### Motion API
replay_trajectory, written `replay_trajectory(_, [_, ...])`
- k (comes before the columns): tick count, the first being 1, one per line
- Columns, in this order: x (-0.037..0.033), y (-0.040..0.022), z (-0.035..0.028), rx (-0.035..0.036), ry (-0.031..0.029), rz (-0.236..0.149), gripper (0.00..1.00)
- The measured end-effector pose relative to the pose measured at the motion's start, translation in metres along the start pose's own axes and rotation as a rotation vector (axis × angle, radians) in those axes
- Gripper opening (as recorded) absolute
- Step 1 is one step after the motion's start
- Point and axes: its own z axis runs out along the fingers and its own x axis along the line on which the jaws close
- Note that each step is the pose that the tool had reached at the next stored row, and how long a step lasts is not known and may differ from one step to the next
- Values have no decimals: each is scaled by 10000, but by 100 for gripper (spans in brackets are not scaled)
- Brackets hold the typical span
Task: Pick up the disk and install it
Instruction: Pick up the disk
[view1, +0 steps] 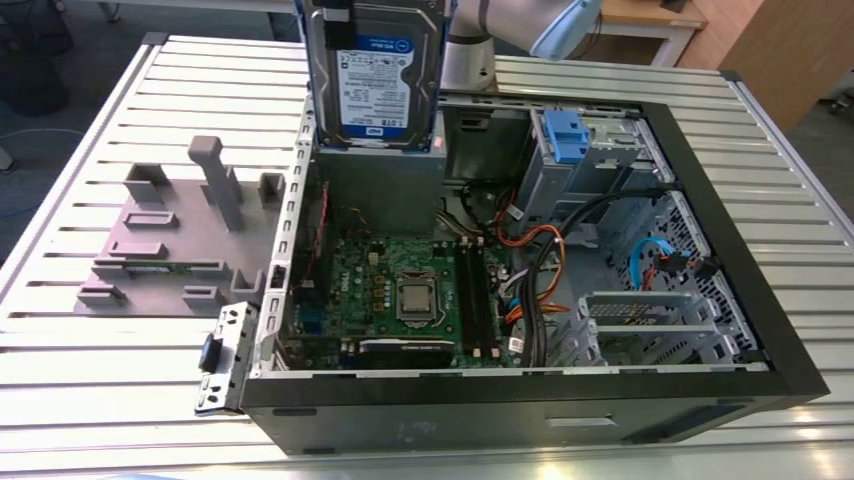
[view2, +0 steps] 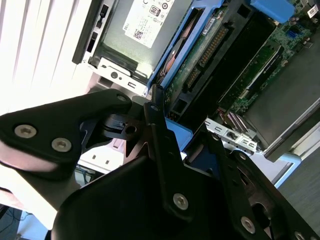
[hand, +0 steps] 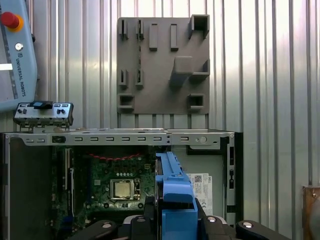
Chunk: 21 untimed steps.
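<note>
Disk (view1: 378, 80), framed in its blue bracket, hangs upright, clamped by the pincer (hand: 175, 221) over the far end of the open computer case (view1: 534, 405). Beneath it lies the motherboard (view1: 400, 285). A grey stand (view1: 174, 235) sits beside the case, toward the worktop's (view1: 107, 375) edge on the exterior view's left.

Cables (view1: 539, 262) in case (view1: 534, 405) below the disk (view1: 374, 85)

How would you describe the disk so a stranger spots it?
Find the open computer case on the table. Over its far corner, on the exterior view's left, is the disk. Unlike parts inside, it stands upright above the case, showing a white-and-blue label.
</note>
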Motion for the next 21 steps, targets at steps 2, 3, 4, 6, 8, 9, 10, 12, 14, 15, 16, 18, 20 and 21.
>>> replay_trajectory(2, [3,-3,0,0,0,0,37])
replay_trajectory(3, [5,-5,0,0,0,-1,37])
replay_trajectory(4, [6,-7,0,0,0,-1,37])
replay_trajectory(6, [8,-11,0,0,0,0,37])
replay_trajectory(8, [10,-15,1,0,0,-1,37])
replay_trajectory(9, [11,-16,1,0,0,-1,37])
replay_trajectory(10, [12,-18,1,0,0,-1,37])
replay_trajectory(12, [14,-21,1,0,0,0,37])
replay_trajectory(14, [17,-24,2,0,0,-1,37])
replay_trajectory(15, [18,-25,1,0,0,0,37])
replay_trajectory(16, [19,-27,2,0,0,-1,37])
replay_trajectory(18, [22,-29,2,0,0,-1,37])
replay_trajectory(20, [40,-45,4,0,-1,0,37])
replay_trajectory(21, [57,-59,5,0,0,0,37])
